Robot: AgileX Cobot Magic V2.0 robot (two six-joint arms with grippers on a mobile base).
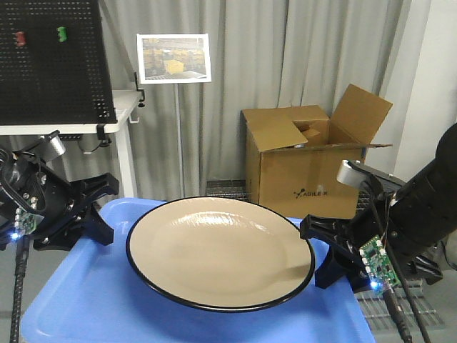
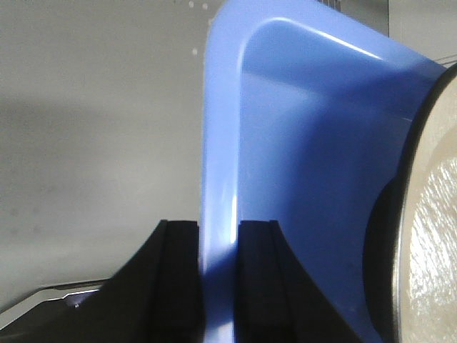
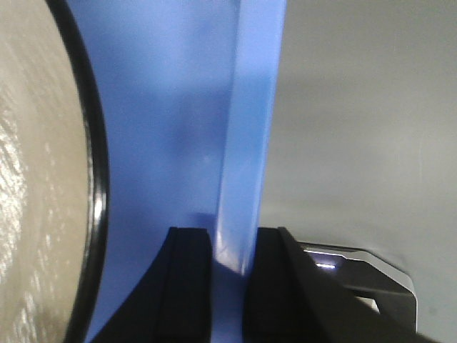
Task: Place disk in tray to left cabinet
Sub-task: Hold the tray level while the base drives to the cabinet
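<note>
So the left tool point(image 2: 218, 282) is pinched tight on the left rim of the blue tray point(image 1: 71, 300), and the right tool point(image 3: 232, 282) grips the right rim the same way. The disk point(image 1: 220, 251) sits flat in the middle of the tray, between the two tools, with a cardboard box point(image 1: 307, 161) well behind it.

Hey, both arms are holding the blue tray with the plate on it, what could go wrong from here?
The plate lies loose on the tray; any tilt could slide it off. The left gripper and right gripper each pinch only the thin rim, so uneven motion could slip or twist it.
</note>
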